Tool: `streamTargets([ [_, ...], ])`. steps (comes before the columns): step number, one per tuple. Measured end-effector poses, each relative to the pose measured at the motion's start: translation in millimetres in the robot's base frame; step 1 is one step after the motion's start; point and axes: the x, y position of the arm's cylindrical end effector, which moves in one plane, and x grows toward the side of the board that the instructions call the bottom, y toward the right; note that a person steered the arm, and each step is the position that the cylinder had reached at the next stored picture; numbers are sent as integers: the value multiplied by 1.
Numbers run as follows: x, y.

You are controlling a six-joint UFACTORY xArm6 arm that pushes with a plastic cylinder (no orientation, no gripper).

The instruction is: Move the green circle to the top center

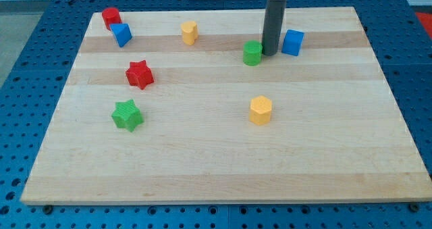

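The green circle (252,53) is a short green cylinder on the wooden board (216,155), right of centre in the upper part of the view. My tip (269,53) stands just to its right, touching or nearly touching it. The rod rises straight up from there to the view's top. A blue cube (292,42) sits just to the right of the rod.
A yellow block (190,32) lies at the top, left of centre. A red cylinder (111,17) and a blue block (121,34) sit at the top left. A red star (140,74) and a green star (127,115) lie at the left. A yellow hexagon (260,110) is below the green circle.
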Motion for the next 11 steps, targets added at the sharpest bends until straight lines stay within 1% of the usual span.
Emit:
streamTargets([
  [2, 48, 3],
  [3, 49, -25],
  [4, 23, -45],
  [5, -20, -52],
  [6, -40, -56],
  [8, -14, -45],
  [10, -52, -22],
  [11, -70, -24],
])
